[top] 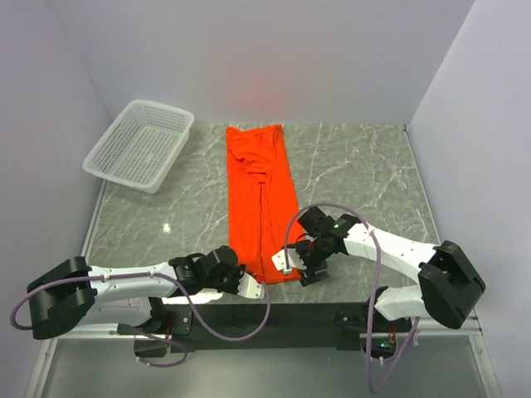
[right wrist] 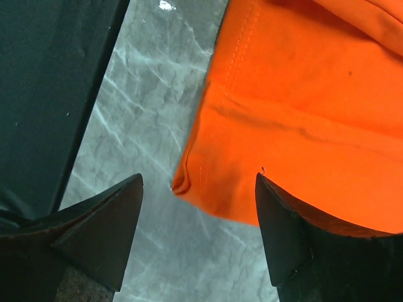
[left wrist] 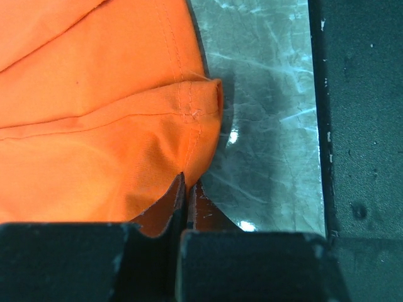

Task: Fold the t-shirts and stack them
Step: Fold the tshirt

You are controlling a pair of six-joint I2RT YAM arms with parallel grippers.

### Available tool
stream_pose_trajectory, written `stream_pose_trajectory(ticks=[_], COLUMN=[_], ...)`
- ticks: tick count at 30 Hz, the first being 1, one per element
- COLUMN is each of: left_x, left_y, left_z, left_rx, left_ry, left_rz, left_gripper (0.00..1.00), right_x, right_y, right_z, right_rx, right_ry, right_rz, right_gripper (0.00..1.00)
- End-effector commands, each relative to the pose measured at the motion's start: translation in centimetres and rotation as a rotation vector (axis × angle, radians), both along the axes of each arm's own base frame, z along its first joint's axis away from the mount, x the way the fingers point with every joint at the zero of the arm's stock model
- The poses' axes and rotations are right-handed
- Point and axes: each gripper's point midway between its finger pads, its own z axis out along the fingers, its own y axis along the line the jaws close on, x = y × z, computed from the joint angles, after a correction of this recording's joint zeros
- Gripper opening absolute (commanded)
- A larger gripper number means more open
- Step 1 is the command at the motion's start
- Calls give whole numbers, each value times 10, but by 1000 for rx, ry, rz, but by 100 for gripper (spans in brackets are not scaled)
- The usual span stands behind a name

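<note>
In the lower centre of the top view, the left hand [left wrist: 183, 194] is pressed together, pinching a hem corner of the orange-red t-shirt [top: 261, 199]. The right hand [right wrist: 198, 211] is spread, with the other corner between its fingers.

t-shirt [left wrist: 94, 126] cropped in wrist views; near-left corner hidden under left gripper [top: 253, 288]

I see left gripper [left wrist: 187, 189] clamped on the orange shirt [left wrist: 94, 138] edge, cloth pinched tight between closed jaws, stitched hem corner [left wrist: 208, 94] folded over just above, marble table [left wrist: 271, 107] to the right, black strip [left wrist: 359, 126] beyond it
</note>
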Motion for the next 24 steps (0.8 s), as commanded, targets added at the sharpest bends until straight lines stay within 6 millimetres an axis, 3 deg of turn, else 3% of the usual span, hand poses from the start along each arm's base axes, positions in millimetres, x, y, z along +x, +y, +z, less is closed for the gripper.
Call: stream_pose_trajectory(ticks=[1,7,14,23,24], left_x=[-6,-6,-8,-17,-20], left_y=[2,1,-1,-4,-6], left_z=[1,3,6,10,12], left_rx=[2,-9,-20,-39,-48], left_ry=[10,11,13,57,69], left_rz=[-18,-23,-29,-64,-77], left_gripper=[1,1,0,0,0], right_x=[2,-1,0,7,6], right_y=[6,9,7,3,6], right_z=[-8,-26,-43,-53,-49], right_rx=[-33,-90,-165,-212,-191], right_ry=[-28,-37,-52,-63,-58], right_rz=[-26,-59,-131,-244,-243], right_gripper=[77,73,59,11,1])
